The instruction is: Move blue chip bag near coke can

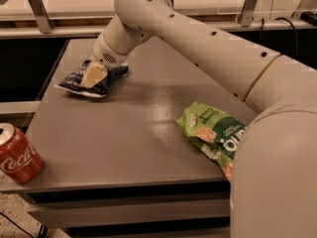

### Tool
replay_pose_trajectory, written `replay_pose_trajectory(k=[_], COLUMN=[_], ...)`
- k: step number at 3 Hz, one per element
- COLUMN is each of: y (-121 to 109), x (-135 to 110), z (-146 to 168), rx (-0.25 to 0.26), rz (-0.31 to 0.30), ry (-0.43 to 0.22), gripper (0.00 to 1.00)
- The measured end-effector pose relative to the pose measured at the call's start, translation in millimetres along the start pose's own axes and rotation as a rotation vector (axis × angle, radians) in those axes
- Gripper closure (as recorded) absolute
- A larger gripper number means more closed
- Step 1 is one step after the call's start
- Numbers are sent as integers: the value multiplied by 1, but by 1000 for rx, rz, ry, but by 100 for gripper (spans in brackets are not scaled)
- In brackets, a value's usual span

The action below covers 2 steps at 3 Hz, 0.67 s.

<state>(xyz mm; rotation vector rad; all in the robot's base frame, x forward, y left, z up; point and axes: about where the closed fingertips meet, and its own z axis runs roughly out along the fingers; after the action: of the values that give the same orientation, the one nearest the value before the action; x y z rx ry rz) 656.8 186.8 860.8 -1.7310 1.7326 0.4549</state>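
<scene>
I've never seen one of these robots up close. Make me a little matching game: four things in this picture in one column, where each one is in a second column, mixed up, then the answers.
Things:
1. blue chip bag
2. coke can
3. green bag
4. gripper

Places:
A. near left corner of the table
B. right side of the table, lying flat
C. down on the blue chip bag
D. far left part of the table

Pairs: 1-D, 2-A, 3-B, 4-C.
</scene>
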Motion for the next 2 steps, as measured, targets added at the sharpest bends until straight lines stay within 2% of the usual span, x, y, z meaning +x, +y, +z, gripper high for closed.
replay_pose_trajectory(k=[1,2], y=[-1,-1], x=[1,0], z=[1,0], rx=[-2,-2], rz=[-3,-3], ry=[8,8], gripper=[85,100])
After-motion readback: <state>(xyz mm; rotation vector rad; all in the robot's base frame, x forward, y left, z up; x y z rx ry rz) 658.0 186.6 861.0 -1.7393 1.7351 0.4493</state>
